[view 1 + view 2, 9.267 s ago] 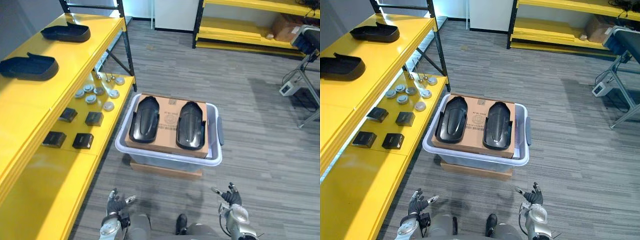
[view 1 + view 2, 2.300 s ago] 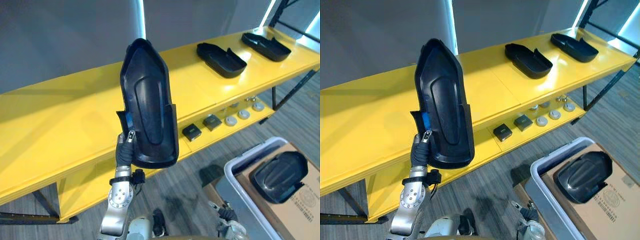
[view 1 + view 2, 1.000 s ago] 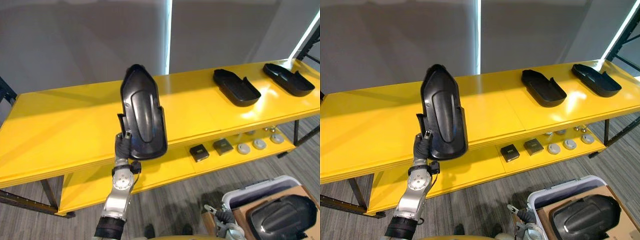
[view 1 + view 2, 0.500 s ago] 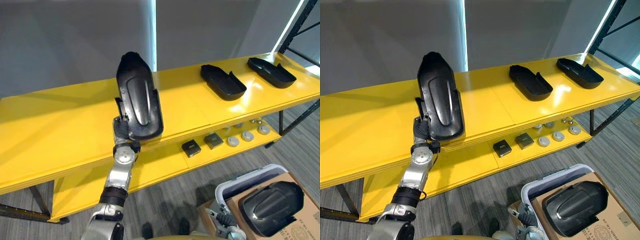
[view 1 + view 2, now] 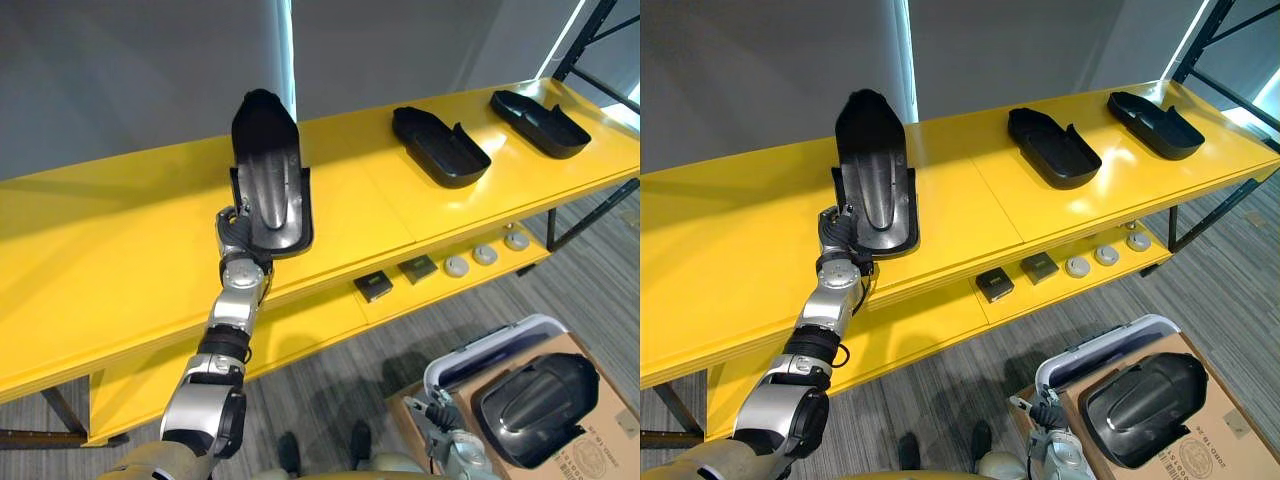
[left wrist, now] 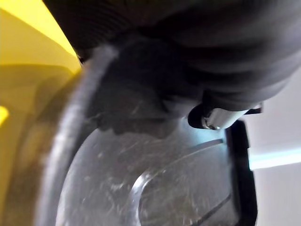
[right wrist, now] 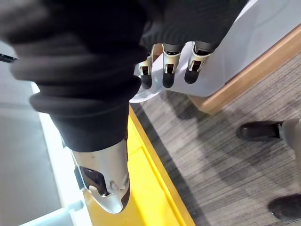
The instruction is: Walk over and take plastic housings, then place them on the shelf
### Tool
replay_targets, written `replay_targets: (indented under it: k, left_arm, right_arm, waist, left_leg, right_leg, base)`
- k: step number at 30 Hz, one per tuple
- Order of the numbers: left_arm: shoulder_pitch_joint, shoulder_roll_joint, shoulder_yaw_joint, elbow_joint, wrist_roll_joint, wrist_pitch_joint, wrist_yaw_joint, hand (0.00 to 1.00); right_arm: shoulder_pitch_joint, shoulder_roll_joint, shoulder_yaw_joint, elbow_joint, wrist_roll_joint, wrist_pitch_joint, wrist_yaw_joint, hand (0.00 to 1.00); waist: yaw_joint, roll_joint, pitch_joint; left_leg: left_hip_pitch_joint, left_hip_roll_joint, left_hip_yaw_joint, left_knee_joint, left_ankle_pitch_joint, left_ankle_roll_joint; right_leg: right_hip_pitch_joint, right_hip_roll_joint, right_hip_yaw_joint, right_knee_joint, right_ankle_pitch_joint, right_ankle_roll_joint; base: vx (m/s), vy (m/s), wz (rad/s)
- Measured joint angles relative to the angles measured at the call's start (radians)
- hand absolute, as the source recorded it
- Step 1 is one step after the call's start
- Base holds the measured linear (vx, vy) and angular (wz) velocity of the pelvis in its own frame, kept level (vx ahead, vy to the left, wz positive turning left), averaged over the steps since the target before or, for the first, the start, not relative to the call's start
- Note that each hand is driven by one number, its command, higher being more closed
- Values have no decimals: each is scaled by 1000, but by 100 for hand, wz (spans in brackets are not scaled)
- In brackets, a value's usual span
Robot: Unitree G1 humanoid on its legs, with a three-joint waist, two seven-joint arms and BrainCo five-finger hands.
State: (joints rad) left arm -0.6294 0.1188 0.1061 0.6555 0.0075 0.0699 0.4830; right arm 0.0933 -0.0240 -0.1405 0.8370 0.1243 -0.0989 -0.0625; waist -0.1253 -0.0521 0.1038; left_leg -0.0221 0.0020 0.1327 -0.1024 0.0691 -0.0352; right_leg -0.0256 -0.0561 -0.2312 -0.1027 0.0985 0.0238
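Observation:
My left hand is half open on the lower edge of a black plastic housing. It holds the housing nearly upright over the front part of the yellow top shelf. Whether the housing's lower end touches the shelf I cannot tell. Up close, the left wrist view shows the housing's scratched inner surface. Two more housings lie farther right on the shelf. Another housing lies on cardboard in the white bin on the floor. My right hand hangs low beside the bin, fingers relaxed and open.
The lower shelf carries small black boxes and round grey discs. A black shelf upright stands at the far right. A grey wall runs behind the shelf. Grey carpet floor lies between me and the shelf.
My left arm has reached forward and carried the housing farther in over the top shelf. The view has shifted a little. The right hand stays by the bin.

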Motion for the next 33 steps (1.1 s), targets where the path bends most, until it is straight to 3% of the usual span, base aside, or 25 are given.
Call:
replay_targets:
  k: [5, 12, 16, 24, 27, 33]
  left_arm:
    - [-25, -1, 15, 23, -123, -32, 4, 0]
    - [-25, -2, 8, 23, -153, -55, 2, 0]
    - [-21, -18, -37, 1, -152, -56, 3, 0]
    - [100, -79, -184, -197, -151, -60, -10, 0]
    - [133, -86, -229, -231, -151, -61, -48, 0]
    - [151, -93, -234, -294, -15, -58, -41, 0]
  right_arm:
    - [2, -1, -1, 0, 0, 5, -1, 0]
    - [-5, 0, -3, 0, 1, 21, -1, 0]
    - [-11, 0, -6, 1, 0, 21, -2, 0]
    - [-23, 1, -6, 1, 0, 21, -5, 0]
    - [-12, 5, -6, 2, 0, 26, -10, 0]
    - [-10, 8, -3, 1, 1, 30, -11, 0]
  waist:
    - [0, -1, 1]
    - [1, -1, 0]
    - [4, 0, 1]
    - [5, 5, 4]
    - [5, 6, 4]
    - [8, 6, 4]
  left_leg:
    - [-8, 1, 3, 0, 0, 0]
    - [-2, -2, -4, 1, 5, 6]
    - [0, -5, -15, 6, 5, 6]
    - [3, -9, -32, 0, 7, 10]
    - [4, -8, -43, 0, 7, 9]
    - [3, -8, -43, 0, 4, 4]
  right_leg:
    - [-9, 0, 1, 0, -3, -4]
    - [0, -2, -8, 3, 4, -3]
    - [7, -4, -15, 3, 3, -1]
    - [16, -8, -27, 3, 1, 1]
    - [22, -8, -43, 3, -2, 3]
    - [23, -8, -45, 3, -9, 12]
  base:
    - [-16, 7, -1]
    - [33, 12, 2]
    - [0, 1, 9]
    - [-18, 21, 6]
    - [-24, 23, 13]
    - [0, 0, 0]
